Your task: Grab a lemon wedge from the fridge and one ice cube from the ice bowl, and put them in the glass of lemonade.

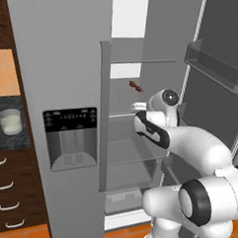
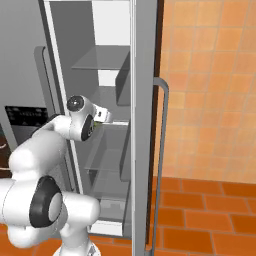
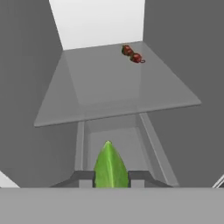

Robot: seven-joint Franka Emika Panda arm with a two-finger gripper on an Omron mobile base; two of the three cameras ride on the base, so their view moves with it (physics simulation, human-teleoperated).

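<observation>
The fridge [image 1: 59, 63] stands with only its right door open. My gripper [image 3: 111, 178] is inside it, over the lower compartment in front of a glass shelf [image 3: 113, 87]. It is shut on a green, pointed lemon wedge [image 3: 109, 164] that sticks up between the two fingertips. From the base cameras my gripper [image 1: 139, 106] [image 2: 104, 116] is at mid height, just inside the fridge opening. The glass of lemonade [image 1: 10, 121] stands on the dark counter left of the fridge, far from the hand. The ice bowl is out of view.
Small red fruits [image 3: 132, 54] lie at the back right of the glass shelf. The right door [image 2: 145, 100] with its long handle [image 2: 162, 150] is close on the arm's right. A door bin [image 1: 213, 64] hangs above the arm. Drawers [image 1: 3, 199] sit under the counter.
</observation>
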